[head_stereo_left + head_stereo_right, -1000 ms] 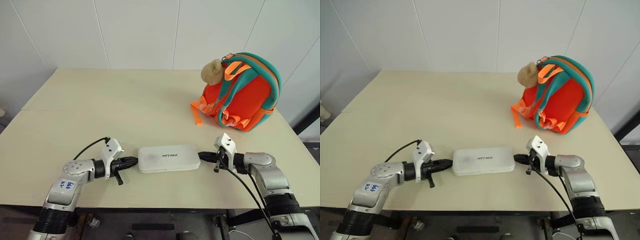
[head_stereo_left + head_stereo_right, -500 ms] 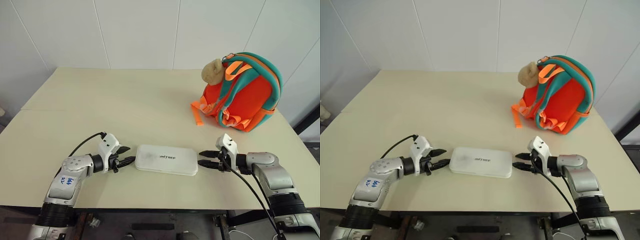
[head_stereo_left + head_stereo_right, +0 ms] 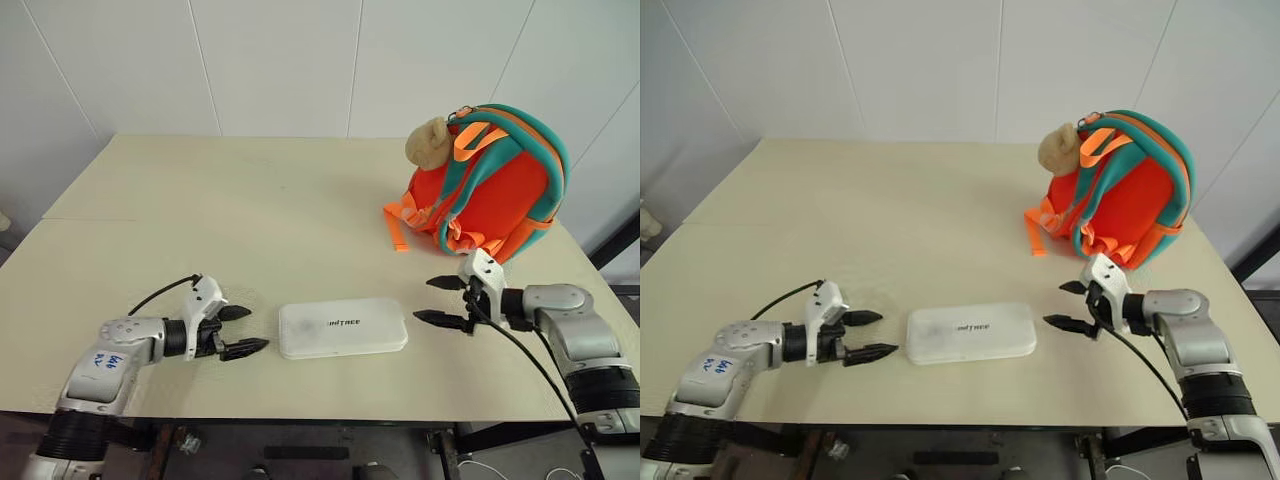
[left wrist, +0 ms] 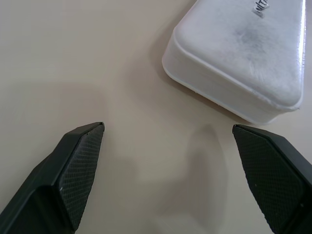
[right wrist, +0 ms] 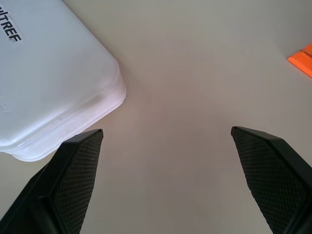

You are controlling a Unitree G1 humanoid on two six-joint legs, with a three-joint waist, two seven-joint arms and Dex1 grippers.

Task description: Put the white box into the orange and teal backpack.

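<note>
On the table, head views: the white box (image 3: 343, 328) is seen lying flat near the front edge of the beige table (image 3: 250, 220), its lettered face turned up
Backpack, head views: the orange and teal backpack (image 3: 492, 187) is stood upright at the far right of the table, well apart from the box, with a tan plush toy (image 3: 428, 142) hung at its top and an orange strap (image 3: 394, 228) trailed onto the tabletop
Left gripper, head views: the left gripper (image 3: 238, 331) is held low over the table just beside the box's left end, clear of it, its two black fingers spread wide
Right gripper, head views: the right gripper (image 3: 440, 302) is held just beside the box's right end, not touching, fingers likewise spread wide, between the box and the backpack
Left wrist view: the two black fingers (image 4: 78, 165) are shown far apart with bare table between them; a rounded corner of the box (image 4: 243, 53) is seen ahead, untouched
Right wrist view: the fingers (image 5: 78, 170) are shown far apart over bare table; a box corner (image 5: 53, 73) lies near one finger, and an orange strap tip (image 5: 302, 59) is caught at the edge
</note>
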